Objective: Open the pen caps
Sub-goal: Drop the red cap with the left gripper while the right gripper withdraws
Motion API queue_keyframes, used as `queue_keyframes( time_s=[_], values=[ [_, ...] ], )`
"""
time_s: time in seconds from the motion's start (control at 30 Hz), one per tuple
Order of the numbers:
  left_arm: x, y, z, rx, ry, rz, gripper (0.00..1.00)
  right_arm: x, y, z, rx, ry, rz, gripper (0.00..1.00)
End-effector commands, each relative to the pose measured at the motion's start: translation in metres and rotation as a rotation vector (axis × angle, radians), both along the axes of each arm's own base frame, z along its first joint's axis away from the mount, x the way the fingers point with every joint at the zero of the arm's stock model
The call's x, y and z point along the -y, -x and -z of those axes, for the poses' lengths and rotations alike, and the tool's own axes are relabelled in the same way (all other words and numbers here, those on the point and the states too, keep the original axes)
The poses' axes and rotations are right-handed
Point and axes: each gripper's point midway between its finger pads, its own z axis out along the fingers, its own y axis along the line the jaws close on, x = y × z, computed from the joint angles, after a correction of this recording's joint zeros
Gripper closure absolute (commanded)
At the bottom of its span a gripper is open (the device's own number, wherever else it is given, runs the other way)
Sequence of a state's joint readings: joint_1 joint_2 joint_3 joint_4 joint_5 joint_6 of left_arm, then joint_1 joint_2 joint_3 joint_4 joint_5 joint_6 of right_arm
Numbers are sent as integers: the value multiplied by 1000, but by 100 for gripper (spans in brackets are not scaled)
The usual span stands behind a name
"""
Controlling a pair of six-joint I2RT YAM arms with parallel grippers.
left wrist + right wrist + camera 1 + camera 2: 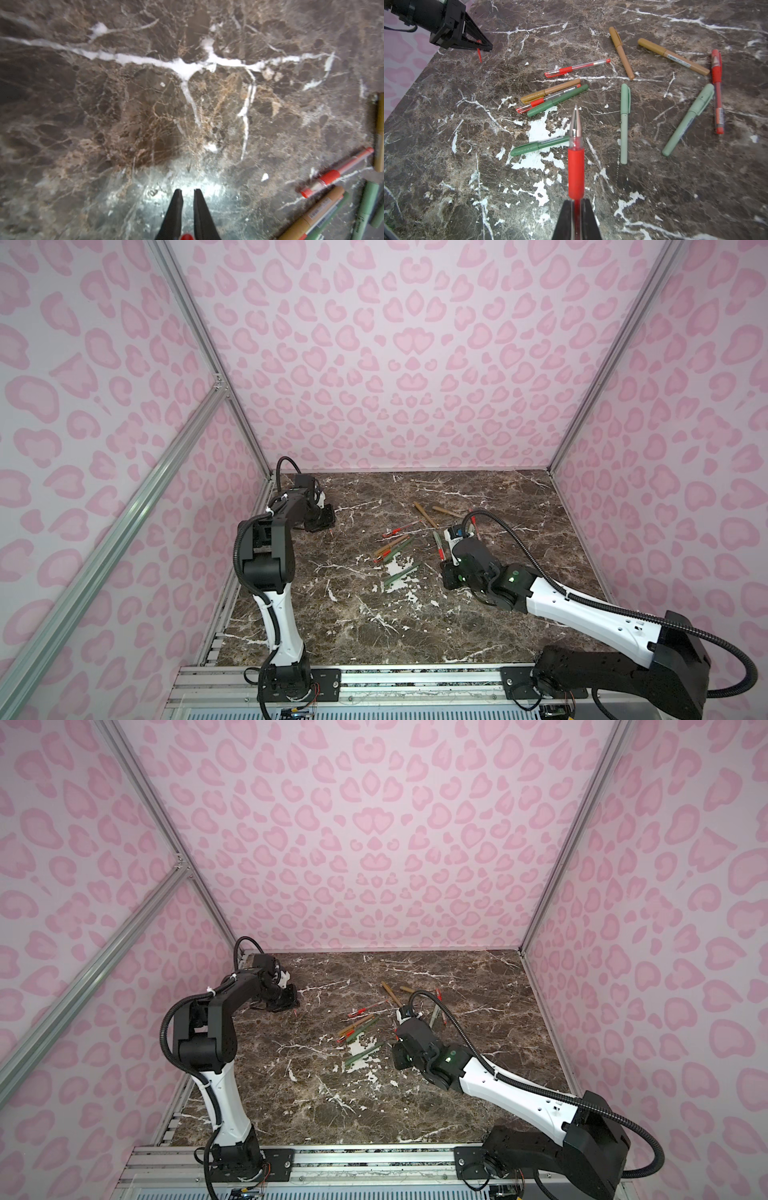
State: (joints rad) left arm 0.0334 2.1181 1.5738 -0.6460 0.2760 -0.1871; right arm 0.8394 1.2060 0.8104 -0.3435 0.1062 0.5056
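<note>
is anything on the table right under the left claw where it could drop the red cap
Nothing visible. The left claw, shut on the red cap, hangs over bare marble table. The nearest pens lie off to one side, not beneath it.

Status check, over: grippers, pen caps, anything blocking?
Left gripper shut on a red cap. Right gripper shut on the uncapped red pen, tip bare. Other pens capped, scattered on the table between the arms.
</note>
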Motion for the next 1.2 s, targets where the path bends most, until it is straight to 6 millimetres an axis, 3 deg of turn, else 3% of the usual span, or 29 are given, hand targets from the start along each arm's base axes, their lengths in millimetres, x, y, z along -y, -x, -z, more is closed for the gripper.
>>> queue_keyframes(
  time_s=[0.0,0.27,0.6,0.73,0.77,0.9,1.03,1.17],
  values=[
    [-9,10,14,-82,-59,23,92,14,-1,3,-14,16,59,100],
    [-16,11,38,-141,-118,33,80,24,-1,4,-20,-4,98,100],
    [-12,8,23,-111,-118,39,68,25,-3,1,-34,11,83,100],
    [-5,4,-7,-51,-101,35,65,35,-10,-3,-8,31,111,100],
    [-2,4,-18,-24,-103,43,58,39,-13,-6,-10,32,123,100],
    [10,10,-72,103,-98,66,48,55,-28,-16,-24,50,128,100],
    [24,33,-117,245,-102,113,34,84,-52,-16,-64,98,167,100],
    [33,68,-154,404,-91,158,23,111,-79,-17,-100,163,195,100]
  ],
)
